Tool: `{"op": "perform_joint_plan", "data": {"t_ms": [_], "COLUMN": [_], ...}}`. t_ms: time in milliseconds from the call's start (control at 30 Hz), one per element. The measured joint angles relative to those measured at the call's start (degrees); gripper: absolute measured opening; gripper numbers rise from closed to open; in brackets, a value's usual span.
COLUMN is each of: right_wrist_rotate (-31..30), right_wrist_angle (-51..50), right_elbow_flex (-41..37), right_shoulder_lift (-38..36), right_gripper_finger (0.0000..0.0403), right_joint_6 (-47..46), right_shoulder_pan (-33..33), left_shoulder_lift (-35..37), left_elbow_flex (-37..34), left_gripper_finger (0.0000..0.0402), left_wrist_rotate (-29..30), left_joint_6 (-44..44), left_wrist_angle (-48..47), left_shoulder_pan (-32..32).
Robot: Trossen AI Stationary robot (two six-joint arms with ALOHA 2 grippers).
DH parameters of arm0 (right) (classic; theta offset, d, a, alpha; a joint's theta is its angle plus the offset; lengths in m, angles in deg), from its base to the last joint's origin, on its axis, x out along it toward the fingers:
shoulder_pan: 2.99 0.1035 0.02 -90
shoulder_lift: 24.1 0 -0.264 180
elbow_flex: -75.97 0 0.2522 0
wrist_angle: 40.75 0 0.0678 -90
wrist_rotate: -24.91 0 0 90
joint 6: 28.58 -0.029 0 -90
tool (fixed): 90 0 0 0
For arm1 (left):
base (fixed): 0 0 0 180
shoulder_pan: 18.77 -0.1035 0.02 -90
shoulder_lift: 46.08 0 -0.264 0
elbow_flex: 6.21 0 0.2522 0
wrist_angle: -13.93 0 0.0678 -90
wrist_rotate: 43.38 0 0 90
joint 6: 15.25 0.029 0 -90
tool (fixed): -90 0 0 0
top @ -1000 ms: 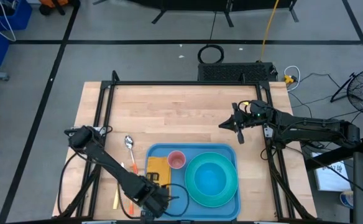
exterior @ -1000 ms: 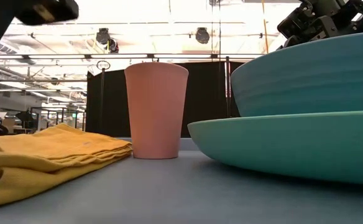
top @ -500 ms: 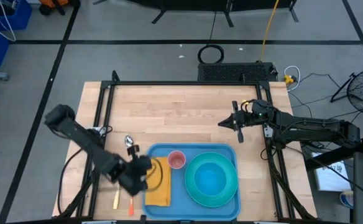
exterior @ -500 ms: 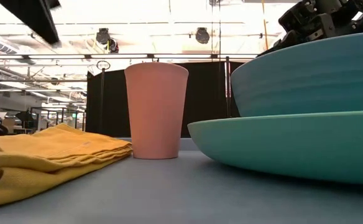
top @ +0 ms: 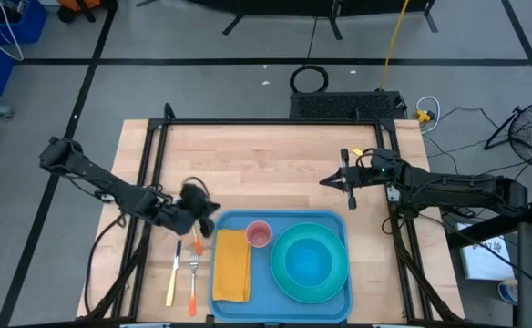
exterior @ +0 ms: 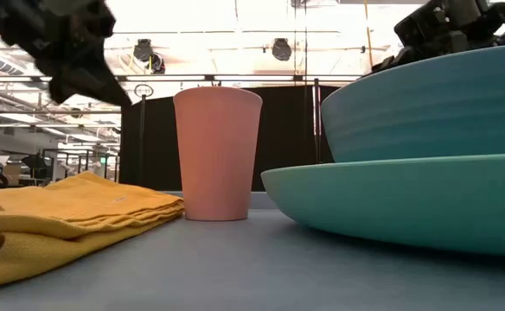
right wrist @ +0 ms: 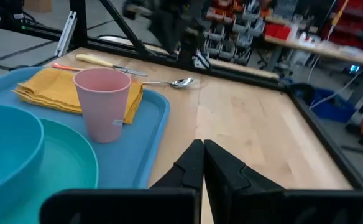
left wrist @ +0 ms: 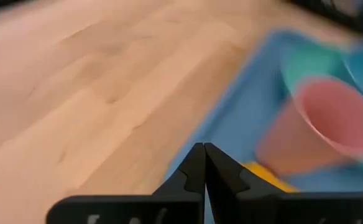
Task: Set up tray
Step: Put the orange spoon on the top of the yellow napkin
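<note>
High view: blue tray (top: 337, 221) sits at the near edge of the wooden table (top: 266, 164), centre-right. On it, a folded yellow napkin (top: 231, 262), pink cup (top: 259, 234), turquoise bowl (top: 307, 262) on a turquoise plate (top: 281, 278). 2 utensils, a knife (top: 172, 273) and a fork (top: 193, 276), lie on the wood just left of the tray. Left gripper (top: 204, 219) is at the tray's far-left corner; right gripper (top: 326, 182) is over bare wood beyond the tray's far-right corner.

Low view: cup stands between napkin and plate with bowl; a dark gripper shows upper left, another upper right.

Left wrist view: left fingers pressed together, holding nothing, above the tray rim near the cup.

Right wrist view: right fingers closed, empty, over wood beside the tray; a spoon (right wrist: 172, 83) lies past the tray's corner.
</note>
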Motion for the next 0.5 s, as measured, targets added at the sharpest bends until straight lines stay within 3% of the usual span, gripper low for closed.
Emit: {"op": "perform_joint_plan", "data": {"t_ms": [100, 167, 367, 500], "right_wrist_rotate": [-0.2, -0.2, -0.1, -0.1], "right_wrist_angle": [5.7, 8.6, 12.8, 13.4], "right_elbow_flex": [-3.2, -4.9, -6.0, -6.0], "right_shoulder_lift": [0.0, -0.1, -0.1, -0.2], "right_gripper_finger": [0.0004, 0.0004, 0.0004, 0.0004], "right_joint_6": [0.8, 1.7, 0.1, 0.2], "right_shoulder_pan": [-0.7, -1.7, -4.4, -5.5], "left_shoulder_lift": [4.5, 5.6, 2.1, -4.2], "left_elbow_flex": [-3.6, -5.1, -1.2, 8.2], "left_gripper_finger": [0.0004, 0.0004, 0.0002, 0.0002], "left_wrist_rotate": [0.3, -1.3, -2.8, -5.3], "left_joint_6": [-18.2, -25.7, -31.5, -38.9], "left_wrist_angle": [-2.5, -3.9, -13.6, -29.7], "left_shoulder_pan": [0.0, 0.0, 0.2, 0.2]}}
